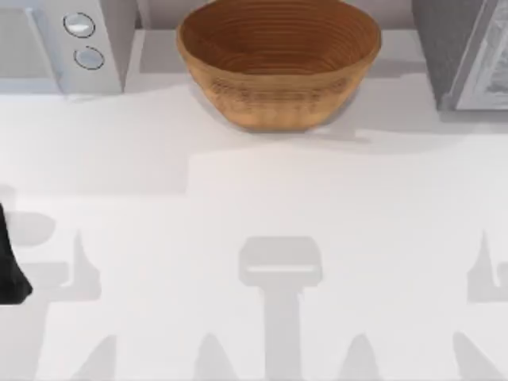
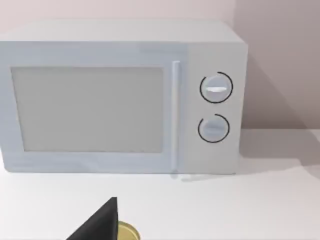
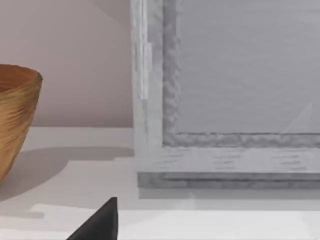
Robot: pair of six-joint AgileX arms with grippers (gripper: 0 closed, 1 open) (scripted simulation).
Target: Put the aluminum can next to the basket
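While the basket (image 1: pixel 278 59) sits at the far middle of the table (image 1: pixel 262 198) in the top view, between a microwave (image 1: pixel 67 44) at the far left and a grey framed appliance (image 1: pixel 468 51) at the far right, the wide white surface in front of it lies bare; a dark part of my left arm (image 1: pixel 12 270) juts in at the left edge, so I judge the task to be at its start, in the reach for the can; the room beside the basket looks widest toward the near side, with narrower gaps between it and the two appliances. In the left wrist view the microwave (image 2: pixel 120 97) fills the background with its two dials, a dark finger (image 2: pixel 100 222) of the left gripper shows at the lower edge, and just beside that finger peeks the gold-tan top of the aluminum can (image 2: pixel 126 232); whether the fingers are open or closed around it I cannot tell; the next move, I judge, calls for a sure hold on the can and a carry across the open table toward the basket. In the right wrist view the basket (image 3: pixel 17 115) stands at one side, well apart from the grey framed appliance (image 3: pixel 225 95), with a dark fingertip (image 3: pixel 100 222) of the right gripper low in front; its opening I cannot tell; this arm seems parked at the right.
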